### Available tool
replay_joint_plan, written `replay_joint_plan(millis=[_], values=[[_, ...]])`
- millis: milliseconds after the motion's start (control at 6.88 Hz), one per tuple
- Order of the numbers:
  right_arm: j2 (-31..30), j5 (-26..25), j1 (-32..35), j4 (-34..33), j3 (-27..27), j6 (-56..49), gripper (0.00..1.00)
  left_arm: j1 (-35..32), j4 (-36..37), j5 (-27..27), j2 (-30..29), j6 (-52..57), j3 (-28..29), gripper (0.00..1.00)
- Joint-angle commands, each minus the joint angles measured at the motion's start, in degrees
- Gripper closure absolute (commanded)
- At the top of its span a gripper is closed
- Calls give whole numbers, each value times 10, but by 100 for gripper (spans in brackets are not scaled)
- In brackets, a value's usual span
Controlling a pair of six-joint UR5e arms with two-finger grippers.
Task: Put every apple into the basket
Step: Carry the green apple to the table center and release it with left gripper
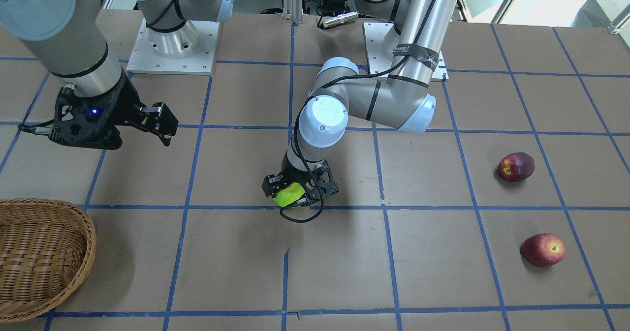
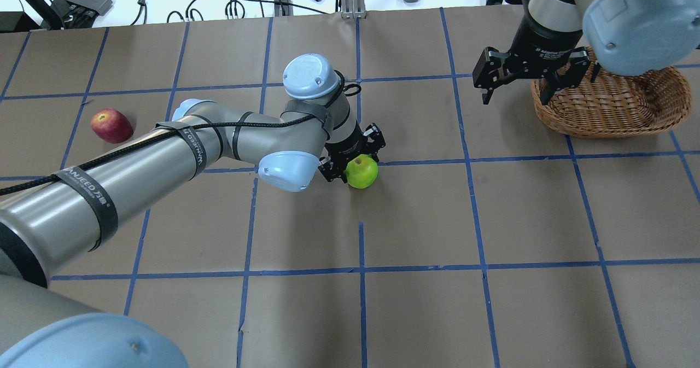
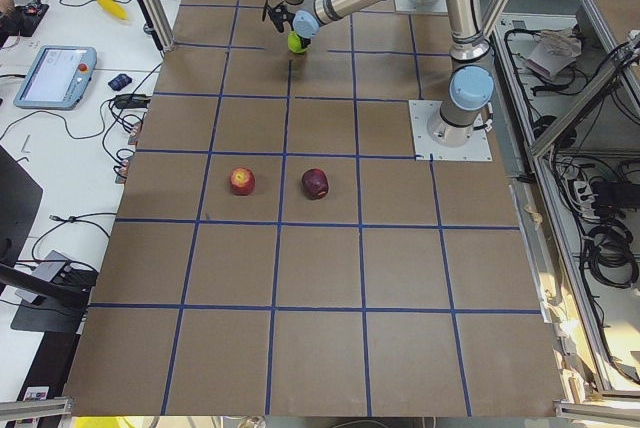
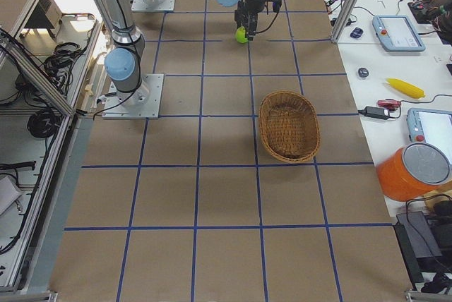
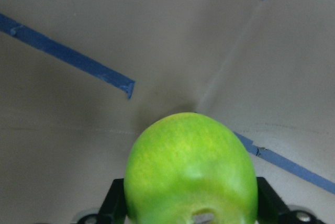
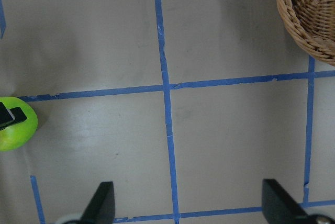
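Note:
My left gripper is opening around the lime green apple at mid-table, low over the paper. The apple fills the left wrist view between both fingers and also shows from overhead. The dark purplish-red apple and the red, yellow-blushed apple lie on the table far off on my left side. Overhead, only the blushed one shows; my left arm hides the dark one. The wicker basket sits on my right side. My right gripper is open and empty, above the table beside the basket's rim.
Brown paper with a blue tape grid covers the table. The arm bases stand at its robot-side edge. The right wrist view shows the basket's rim at top right and the green apple at the left edge.

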Motion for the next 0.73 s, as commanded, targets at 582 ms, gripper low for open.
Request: replay_joint_plan(millis=[582], values=[[51,31,49,-70,-3,53,0,184,-294,169,129,493,41,0]])
